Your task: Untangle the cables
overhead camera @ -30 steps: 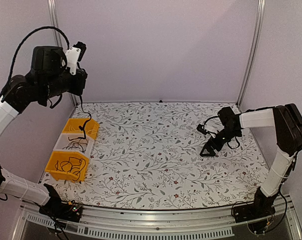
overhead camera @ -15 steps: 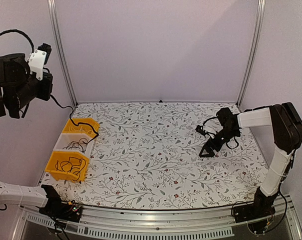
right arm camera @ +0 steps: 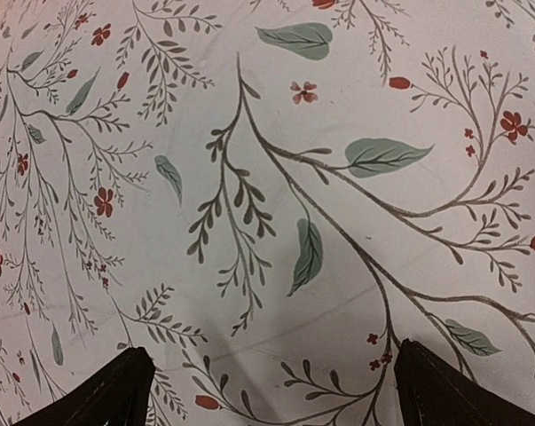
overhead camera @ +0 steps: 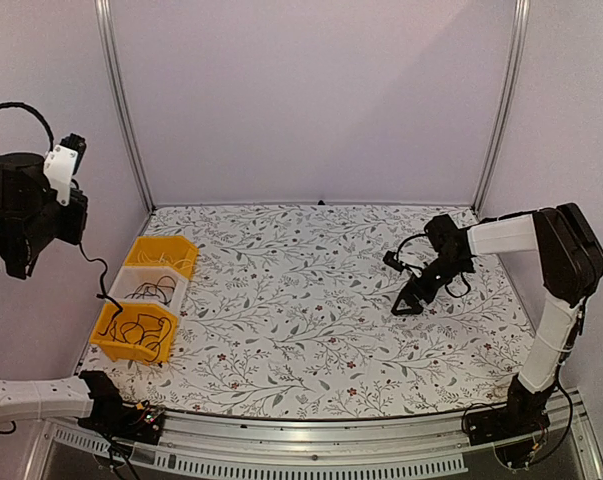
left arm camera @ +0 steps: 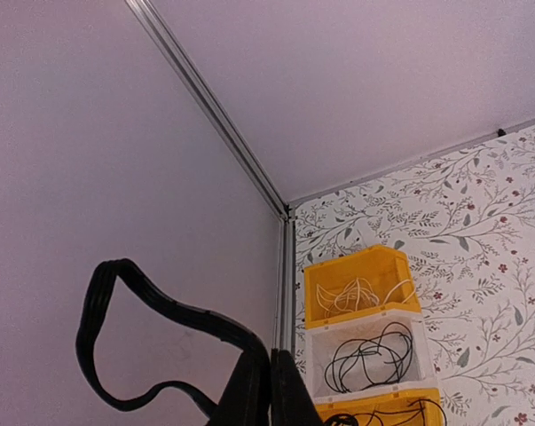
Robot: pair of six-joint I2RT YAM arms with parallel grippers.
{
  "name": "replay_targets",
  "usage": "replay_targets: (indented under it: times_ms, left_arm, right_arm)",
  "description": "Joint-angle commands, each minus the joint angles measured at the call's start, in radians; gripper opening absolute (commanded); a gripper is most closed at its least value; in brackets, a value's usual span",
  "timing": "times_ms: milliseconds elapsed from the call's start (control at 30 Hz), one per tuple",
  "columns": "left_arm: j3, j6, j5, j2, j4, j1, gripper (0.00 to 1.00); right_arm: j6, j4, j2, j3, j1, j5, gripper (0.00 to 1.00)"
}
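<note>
- Now the left end effector [left arm camera: 269, 390] hangs high above and to the left of the white bin [overhead camera: 124, 285]. In the left wrist view its fingers are clenched flat together.
- In the top view, one black cable [overhead camera: 107, 285] climbs past the white bin's left side to the underside of that raised arm. The clenched fingers grasp its upper end, though the arm's body hides the pinch itself.
- The lower end of this strand dangles in the air above the near yellow bin [overhead camera: 119, 350], which touches the white bin's near side.
- More black cables [left arm camera: 371, 358] lie in loose loops inside the white bin, and another tangle of them sits in the near yellow bin.
- A far yellow bin [overhead camera: 146, 250] touches the white bin's far side and holds a pale coil [left arm camera: 351, 295].
- The right end effector [overhead camera: 409, 298] is well to the right of the white bin, across the flower-printed surface [overhead camera: 301, 300] and low over it.
- Its fingers [right arm camera: 107, 390] are released and spread wide, with the printed leaves showing between them.
- A thick black loop [left arm camera: 116, 342] of the held cable arcs just left of the clenched fingers, level with the white bin in the wrist view.
</note>
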Motion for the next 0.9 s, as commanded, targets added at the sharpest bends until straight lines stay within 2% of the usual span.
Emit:
replay_targets:
  times_ms: [0,200,433,700,867]
  left_arm:
    - [-0.058,-0.043,-0.057,-0.061,-0.068,0.014,0.00]
    - [-0.182,-0.085,-0.030,-0.084,-0.173,0.014,0.00]
    - [-0.349,-0.066,0.083,-0.055,-0.259,0.021,0.00]
    - [-0.520,0.038,0.212,-0.018,-0.172,0.054,0.00]
    - [-0.613,0.101,0.242,0.014,-0.090,0.131,0.00]
  right_arm:
    - [0.000,-0.027,0.044,0.006,0.021,0.004,0.99]
    - [0.000,-0.029,0.054,0.009,0.034,0.009,0.99]
    - [0.000,-0.031,0.064,0.010,0.038,0.010,0.99]
    - [-0.003,-0.032,0.070,0.010,0.042,0.017,0.99]
    - [-0.006,-0.034,0.077,0.009,0.042,0.022,0.99]
